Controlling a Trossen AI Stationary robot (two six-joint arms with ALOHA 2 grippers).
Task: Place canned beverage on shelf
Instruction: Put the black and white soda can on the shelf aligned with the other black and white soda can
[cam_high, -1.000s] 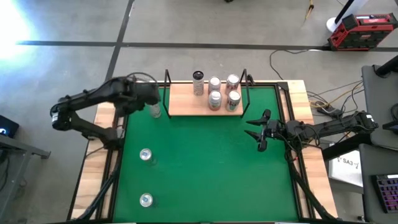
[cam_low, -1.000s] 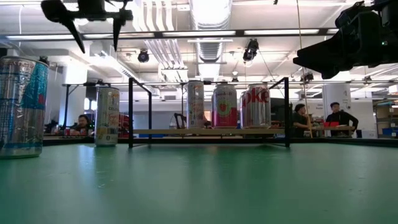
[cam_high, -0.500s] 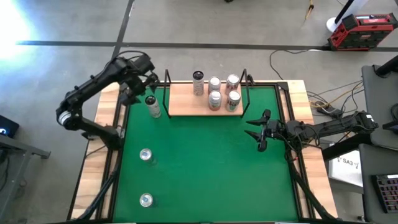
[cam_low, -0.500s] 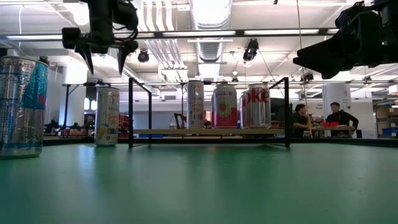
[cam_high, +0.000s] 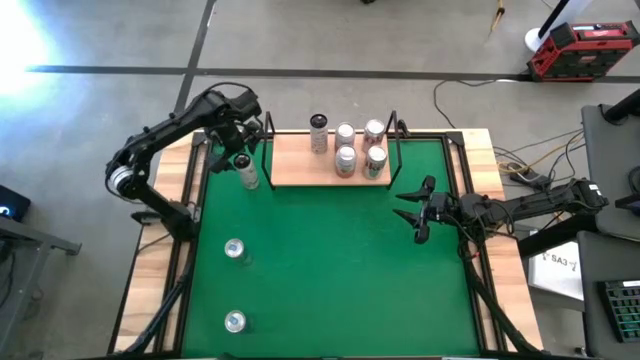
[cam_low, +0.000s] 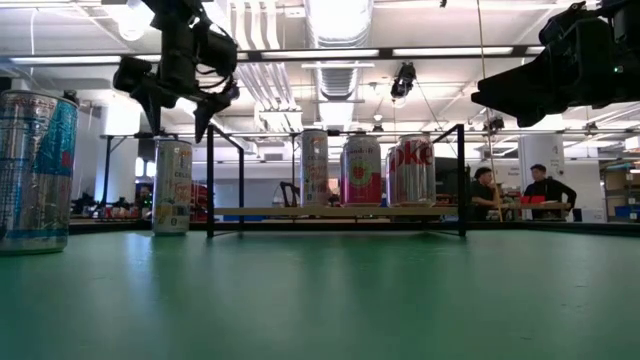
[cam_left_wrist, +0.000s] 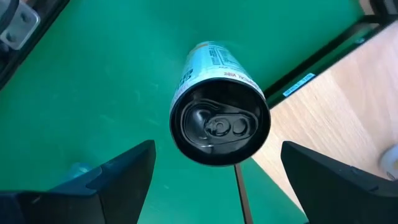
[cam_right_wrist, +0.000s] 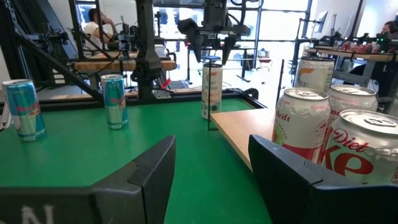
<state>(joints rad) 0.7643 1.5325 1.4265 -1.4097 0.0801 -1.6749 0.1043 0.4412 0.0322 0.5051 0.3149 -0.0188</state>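
Note:
A slim pale-blue can (cam_high: 246, 172) with a dark top (cam_left_wrist: 219, 121) stands upright on the green mat, just left of the shelf (cam_high: 300, 172). The shelf is a light-wood board in a black rod frame, and several cans (cam_high: 346, 158) stand on it. My left gripper (cam_high: 240, 145) hangs open, pointing down, straight above this can, its fingers (cam_left_wrist: 124, 177) apart on either side of the can top and clear of it. The low view shows the left gripper (cam_low: 175, 125) above the can (cam_low: 172, 187). My right gripper (cam_high: 412, 212) waits level over the mat's right side, its fingers apart and holding nothing.
Two more cans (cam_high: 234, 249) (cam_high: 234, 321) stand on the mat toward the near left. The shelf's black upright posts (cam_low: 209, 180) rise right beside the can under my left gripper. Wooden borders (cam_high: 165, 260) flank the mat. People sit in the room beyond the table.
My left gripper has swung toward the shelf and come down over the slim can, rolling about its own axis on the way. Its fingers have stayed equally apart. The can has not moved.

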